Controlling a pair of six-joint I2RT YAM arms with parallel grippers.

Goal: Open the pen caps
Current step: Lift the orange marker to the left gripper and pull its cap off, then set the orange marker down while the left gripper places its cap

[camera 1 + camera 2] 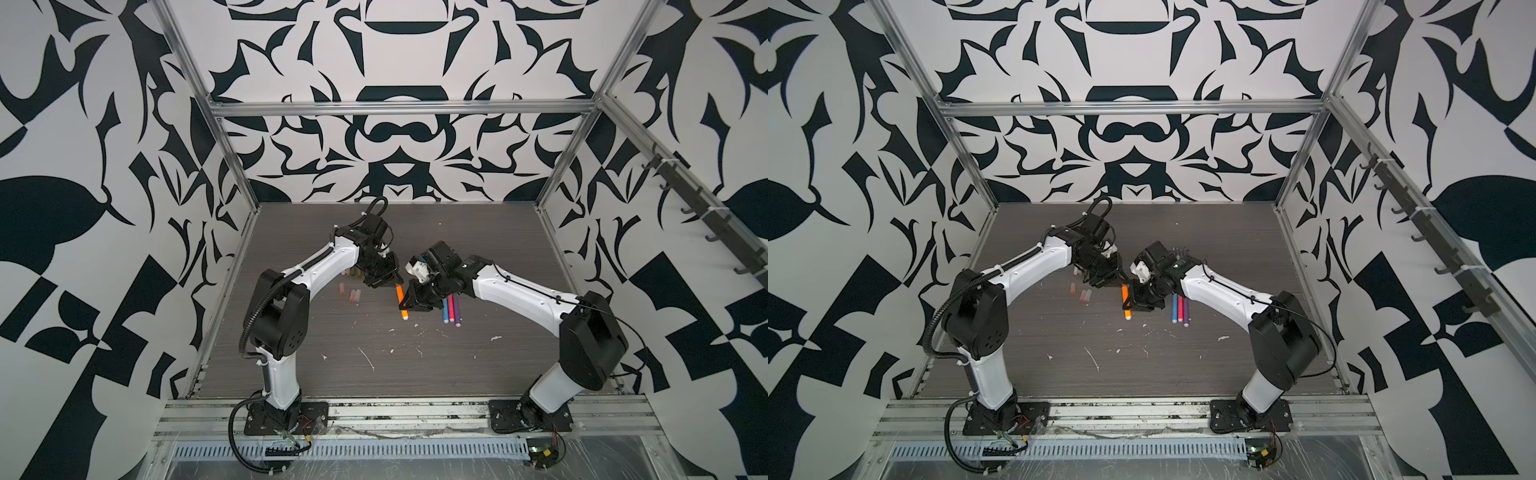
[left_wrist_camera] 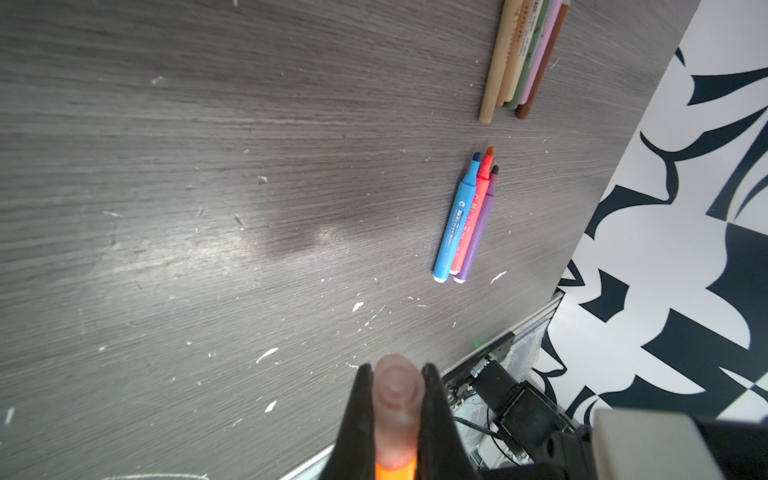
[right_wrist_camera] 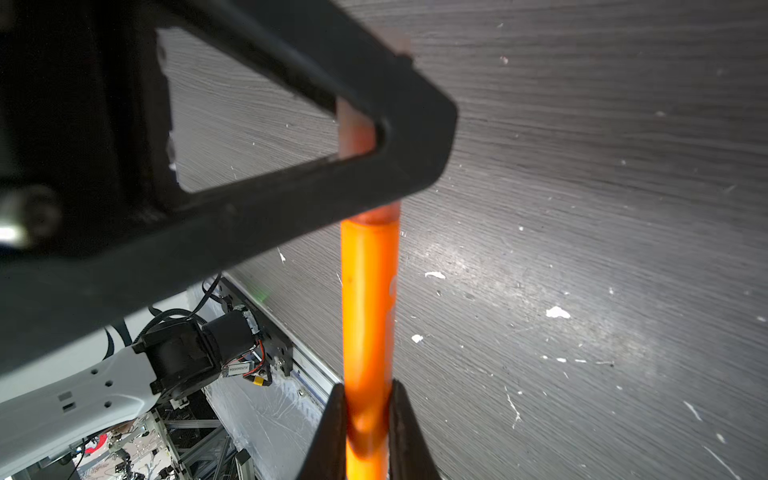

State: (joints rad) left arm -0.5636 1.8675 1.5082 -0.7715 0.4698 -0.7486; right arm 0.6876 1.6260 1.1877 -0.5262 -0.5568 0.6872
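L arm & R arm angled inward, L hand pinching peach cap, R hand right opposite, clamped on orange pen, well above tabletop

The table looks like dark grey wood-grain laminate. It is mostly matt with a soft shine under the light, and it is scratched and dotted with white flecks. The orange pen is smooth, glossy plastic. The pen cap is cloudy, half-transparent peach plastic. The left tool and right tool are matt black plastic. The frame rail is brushed metal.
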